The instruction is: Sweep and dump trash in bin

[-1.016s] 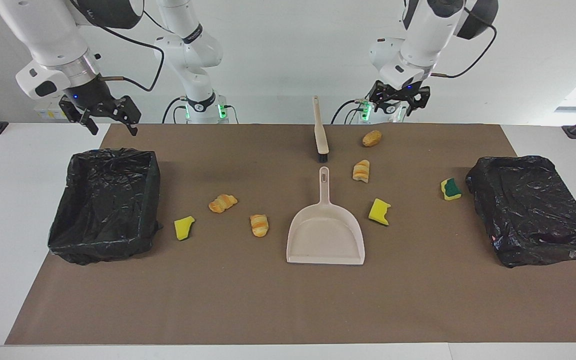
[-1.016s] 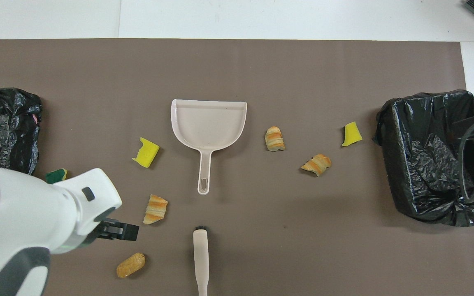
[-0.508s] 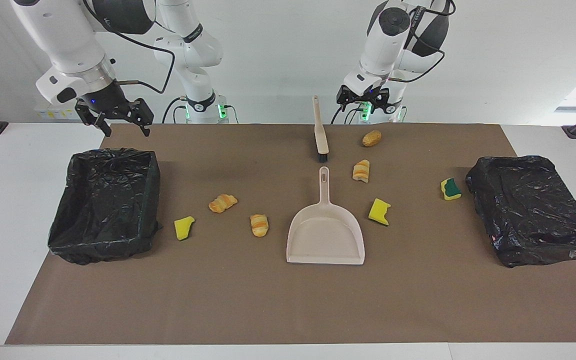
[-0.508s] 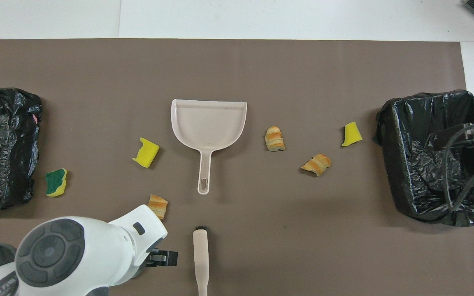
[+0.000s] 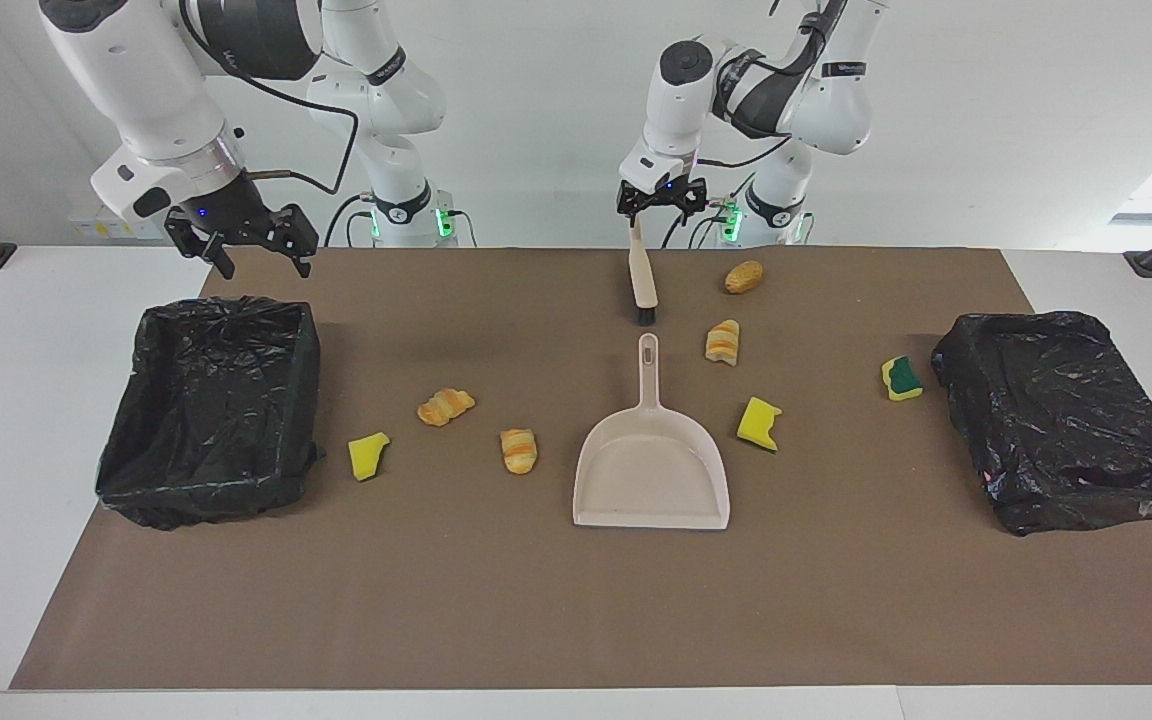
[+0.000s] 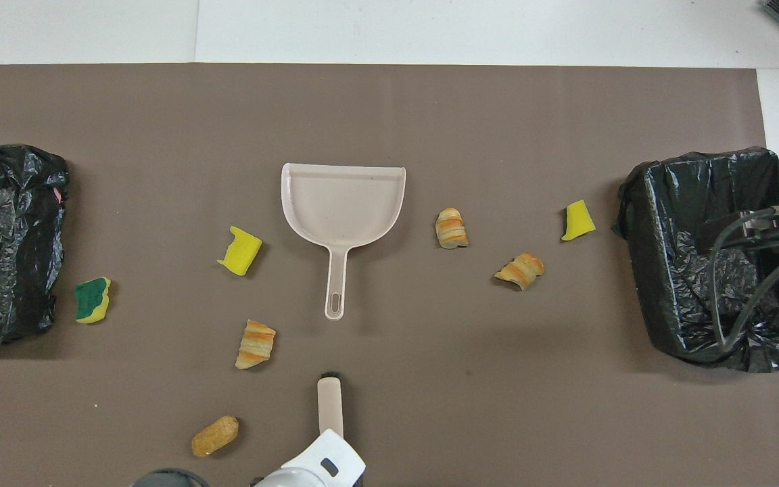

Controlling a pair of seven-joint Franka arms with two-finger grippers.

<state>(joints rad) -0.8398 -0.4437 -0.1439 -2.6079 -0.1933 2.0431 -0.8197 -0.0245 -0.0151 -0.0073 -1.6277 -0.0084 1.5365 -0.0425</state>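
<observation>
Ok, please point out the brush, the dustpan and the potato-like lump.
brush (image 5: pixel 644 280): facing view, middle of its beige handle.
dustpan (image 5: pixel 652 478): facing view, bare floor of its pan.
lump (image 6: pixel 215 436): overhead view, its middle.
</observation>
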